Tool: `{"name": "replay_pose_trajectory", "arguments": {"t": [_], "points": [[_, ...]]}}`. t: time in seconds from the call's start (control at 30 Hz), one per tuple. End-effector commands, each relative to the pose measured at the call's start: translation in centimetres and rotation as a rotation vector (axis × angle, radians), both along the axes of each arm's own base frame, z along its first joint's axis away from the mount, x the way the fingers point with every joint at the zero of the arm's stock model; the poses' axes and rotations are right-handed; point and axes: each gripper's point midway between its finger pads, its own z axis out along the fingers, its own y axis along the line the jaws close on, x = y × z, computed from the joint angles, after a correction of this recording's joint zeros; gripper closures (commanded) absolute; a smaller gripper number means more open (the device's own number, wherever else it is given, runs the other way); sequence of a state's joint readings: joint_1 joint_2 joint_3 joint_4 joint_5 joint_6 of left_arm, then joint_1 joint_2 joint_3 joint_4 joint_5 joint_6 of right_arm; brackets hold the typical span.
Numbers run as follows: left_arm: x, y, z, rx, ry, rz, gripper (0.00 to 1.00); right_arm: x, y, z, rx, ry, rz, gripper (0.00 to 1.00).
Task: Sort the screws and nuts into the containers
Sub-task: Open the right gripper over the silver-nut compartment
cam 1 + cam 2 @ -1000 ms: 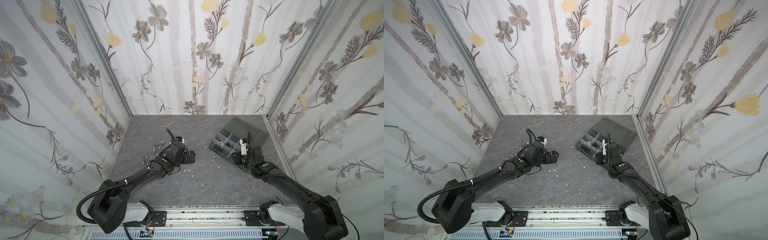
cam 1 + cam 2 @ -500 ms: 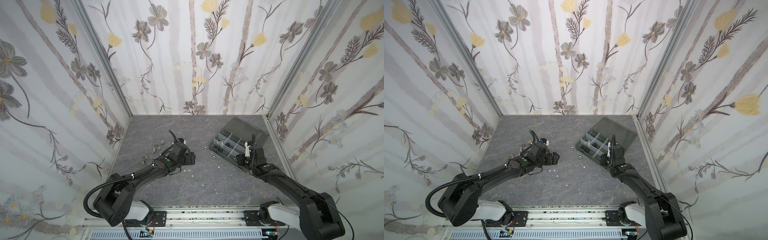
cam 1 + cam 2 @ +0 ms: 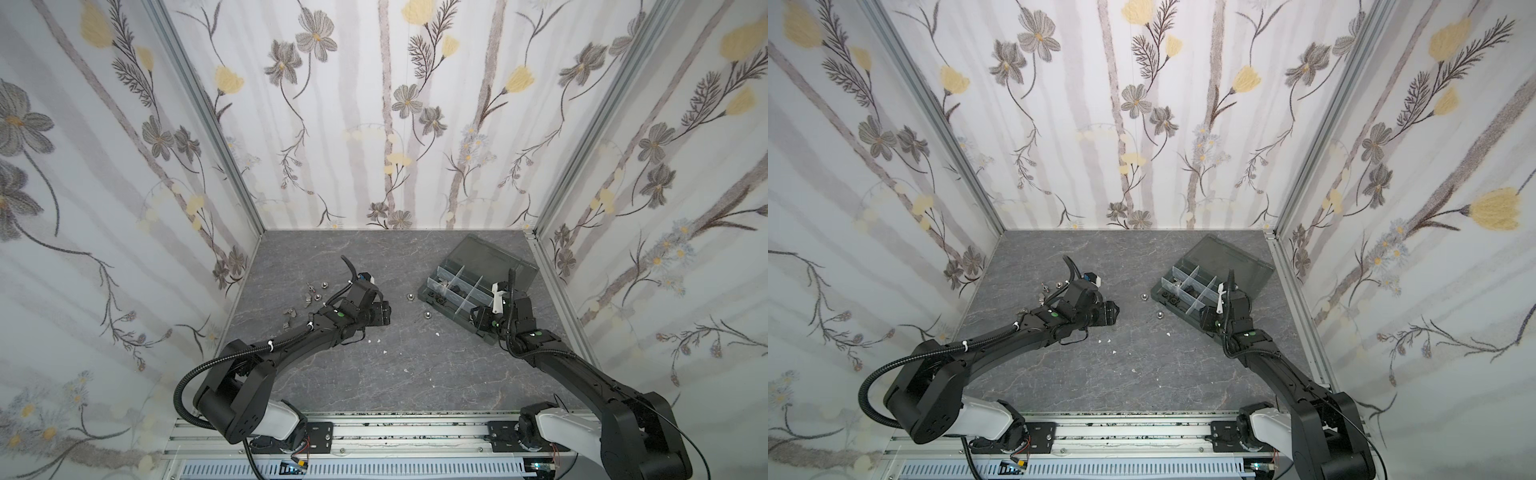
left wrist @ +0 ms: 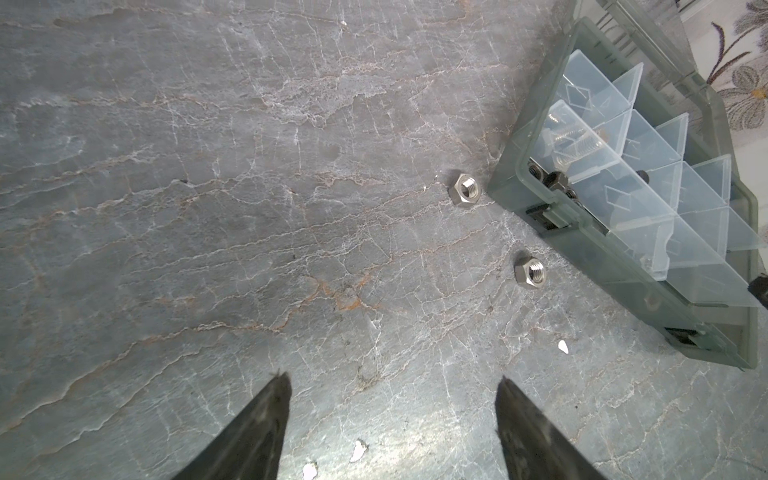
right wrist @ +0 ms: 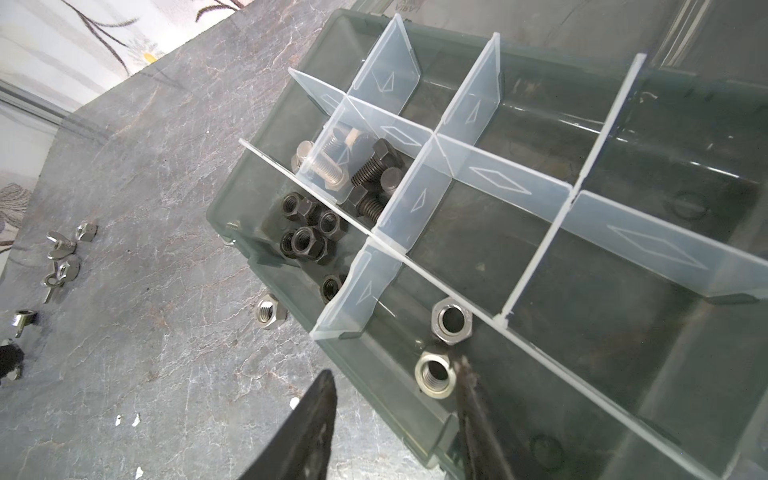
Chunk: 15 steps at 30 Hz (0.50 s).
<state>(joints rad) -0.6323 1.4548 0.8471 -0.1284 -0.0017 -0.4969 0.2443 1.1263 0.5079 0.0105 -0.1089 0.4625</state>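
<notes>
The dark grey organizer box (image 3: 451, 305) (image 3: 1177, 305) stands at the right with its lid back. In the right wrist view one of the containers holds black and silver screws (image 5: 357, 166), and one holds black nuts (image 5: 307, 232). A third holds a silver nut (image 5: 434, 374) and a darker nut (image 5: 451, 322). My right gripper (image 5: 395, 370) (image 3: 478, 320) is open astride the box's near wall, and the silver nut lies loose beside its inner finger. Two silver nuts (image 4: 465, 194) (image 4: 530, 272) lie on the table beside the box. My left gripper (image 4: 392, 378) (image 3: 384, 313) hovers open and empty, short of them.
A scatter of small silver hardware (image 3: 309, 297) (image 5: 62, 257) lies on the grey table behind the left arm. White specks (image 3: 378, 340) dot the middle. Patterned walls close in on three sides, and the box's lid (image 3: 494, 262) reaches toward the right wall.
My right gripper's jaws have parted over the box's near compartment. The left jaws have narrowed somewhat, and the left gripper has crept slightly toward the two loose nuts.
</notes>
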Motion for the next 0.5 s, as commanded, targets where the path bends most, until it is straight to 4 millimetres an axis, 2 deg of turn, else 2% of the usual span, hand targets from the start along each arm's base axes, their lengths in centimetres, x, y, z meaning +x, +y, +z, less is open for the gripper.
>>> {"name": "replay_pose_trajectory", "arguments": {"t": [0.0, 0.23, 0.47], "points": [[0.4, 0.3, -0.2, 0.043, 0.000, 0.006, 0.24, 0.3, 0.3, 1.3, 0.024, -0.057, 0.005, 0.48], [1.3, -0.9, -0.9, 0.060, 0.022, -0.017, 0.24, -0.1, 0.8, 3.4, 0.056, -0.141, 0.040, 0.43], [2.6, -2.3, -1.9, 0.094, 0.051, -0.038, 0.23, -0.8, 1.6, 5.0, 0.089, -0.218, 0.104, 0.31]]}}
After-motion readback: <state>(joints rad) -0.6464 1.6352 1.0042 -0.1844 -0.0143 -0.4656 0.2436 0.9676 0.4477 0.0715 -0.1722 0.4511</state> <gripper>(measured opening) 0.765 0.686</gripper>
